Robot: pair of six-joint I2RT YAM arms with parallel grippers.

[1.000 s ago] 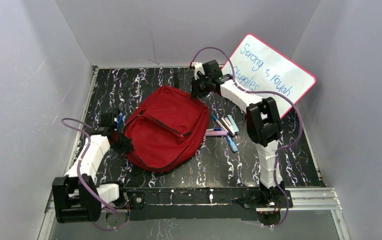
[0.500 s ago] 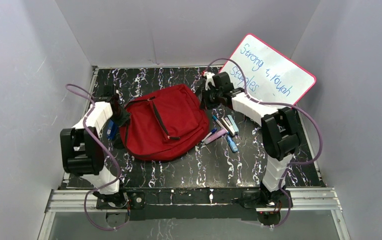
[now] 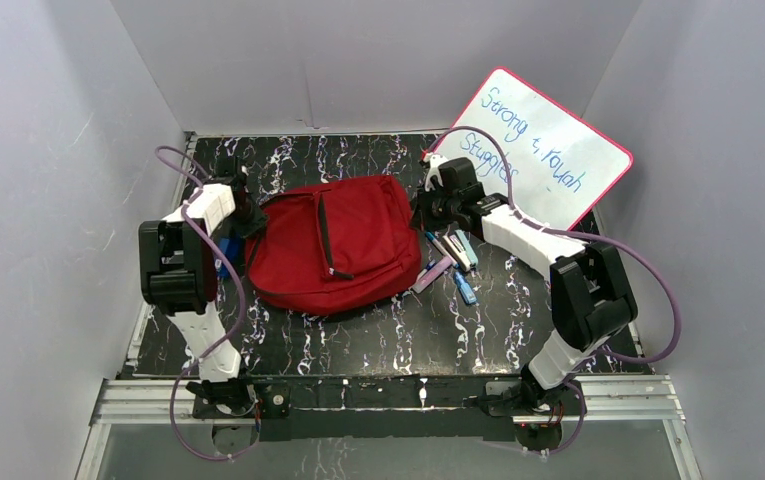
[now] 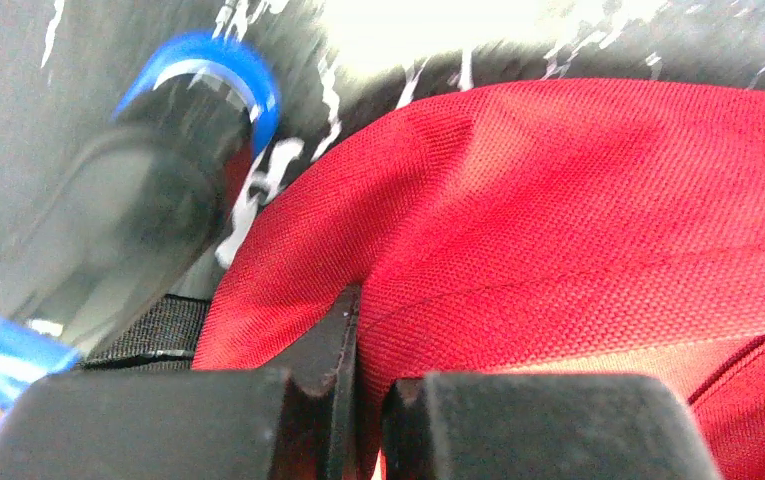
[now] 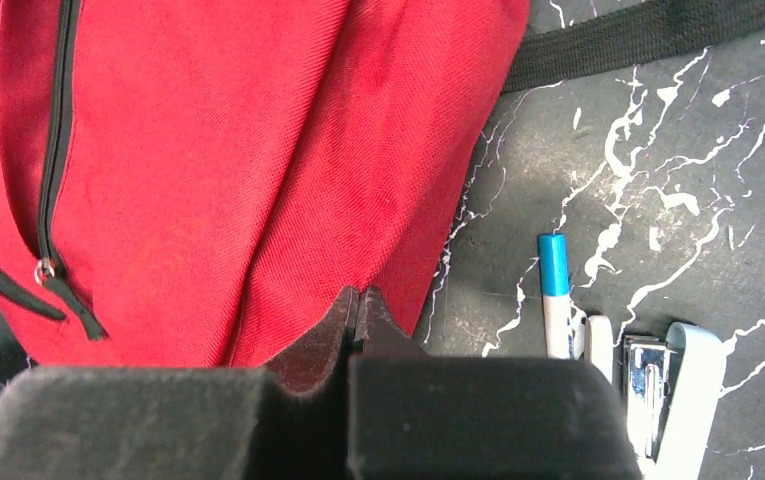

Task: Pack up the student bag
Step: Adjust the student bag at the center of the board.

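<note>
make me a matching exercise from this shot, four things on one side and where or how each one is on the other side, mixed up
Things
1. student bag
2. whiteboard
3. stapler
4. left gripper

Place or state
A. propped up at the far right
B. shut on the bag's left edge
C. lying flat, right of the bag, beside a blue-capped pen
D. red, in the middle

Pairs: 1-D, 2-A, 3-C, 4-B

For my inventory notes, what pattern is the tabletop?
Tabletop: black with white marble veining, clearest in top view.
</note>
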